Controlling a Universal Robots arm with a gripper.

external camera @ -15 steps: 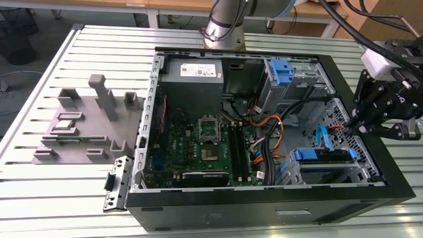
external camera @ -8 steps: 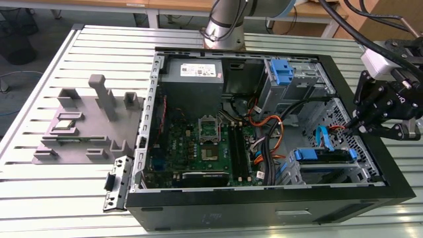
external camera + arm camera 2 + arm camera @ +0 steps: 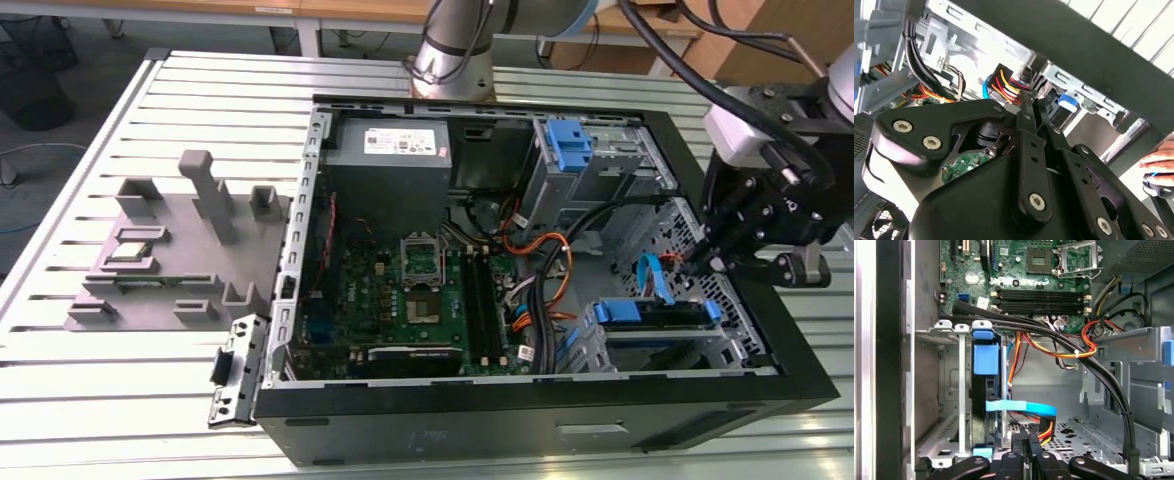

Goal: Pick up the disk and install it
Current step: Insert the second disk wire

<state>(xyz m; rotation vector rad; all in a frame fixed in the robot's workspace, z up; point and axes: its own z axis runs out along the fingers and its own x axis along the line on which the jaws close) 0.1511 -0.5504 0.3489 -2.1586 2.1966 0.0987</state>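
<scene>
1. Low in the exterior view, the open computer case [image 3: 534, 425] lies on the slatted surface [image 3: 107, 400].
2. At lower right inside it, the disk [image 3: 650, 312] sits on edge in the drive cage [image 3: 721, 345], its blue bracket showing; in the first wrist view the disk [image 3: 985, 390] stands at centre left.
3. Just right of it, the tool [image 3: 697, 262] hangs over the case's edge, fingers [image 3: 1019, 450] pressed together, gripping nothing.
4. Farther up, the power supply [image 3: 394, 145] fills the case's top corner.
</scene>
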